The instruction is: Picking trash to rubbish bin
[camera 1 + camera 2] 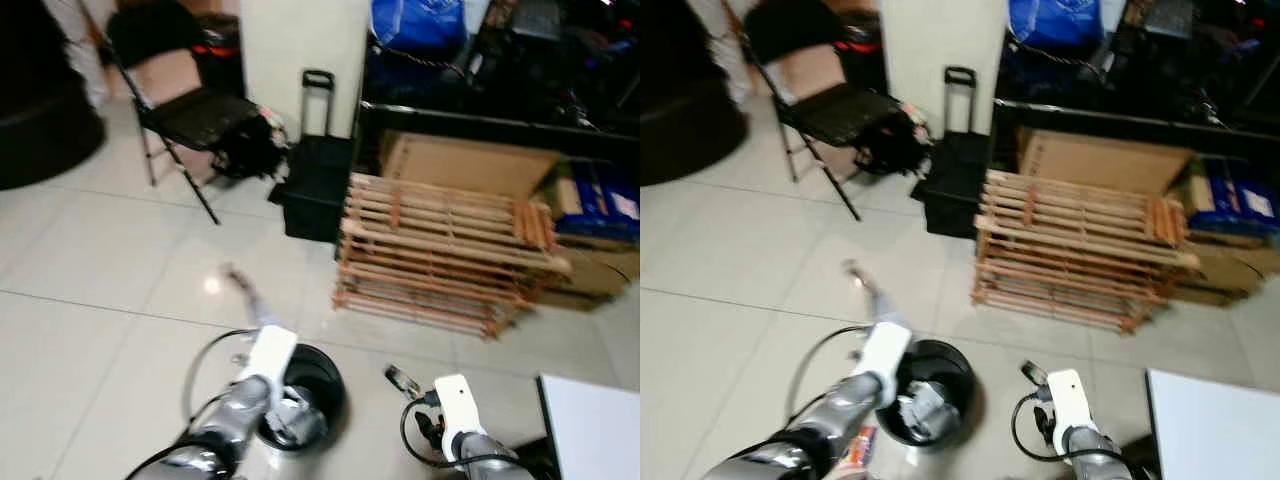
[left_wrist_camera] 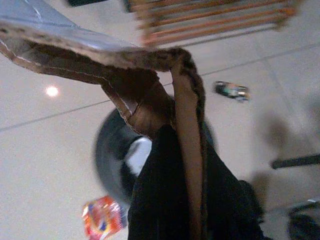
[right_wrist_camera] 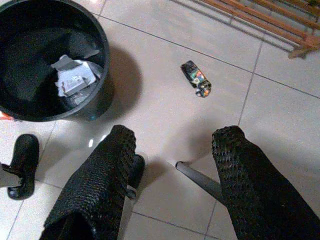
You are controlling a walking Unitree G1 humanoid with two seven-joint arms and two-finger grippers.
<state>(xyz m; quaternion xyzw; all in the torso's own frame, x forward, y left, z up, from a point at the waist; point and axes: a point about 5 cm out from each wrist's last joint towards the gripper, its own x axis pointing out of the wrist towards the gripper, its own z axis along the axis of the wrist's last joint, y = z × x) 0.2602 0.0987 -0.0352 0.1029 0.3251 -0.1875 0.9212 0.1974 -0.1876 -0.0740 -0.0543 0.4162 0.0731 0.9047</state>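
Observation:
My left gripper (image 2: pixel 172 150) is shut on a torn piece of brown cardboard (image 2: pixel 100 47), held above the black rubbish bin (image 1: pixel 322 385). The bin stands on the tile floor between my arms and has crumpled paper in it. In the right wrist view my right gripper (image 3: pixel 176 137) hangs open and low over the floor beside the bin (image 3: pixel 50 60). A small dark wrapper (image 3: pixel 196 78) lies on the tiles just ahead of it, also seen as the wrapper (image 1: pixel 403 380). A red and orange wrapper (image 2: pixel 102 220) lies on the floor next to the bin.
A wooden slatted rack (image 1: pixel 440 250) leans ahead on the right, with cardboard boxes (image 1: pixel 470 160) behind it. A black trolley case (image 1: pixel 315 185) and a folding chair (image 1: pixel 190 110) stand further back. A white board (image 1: pixel 595 425) lies at my right.

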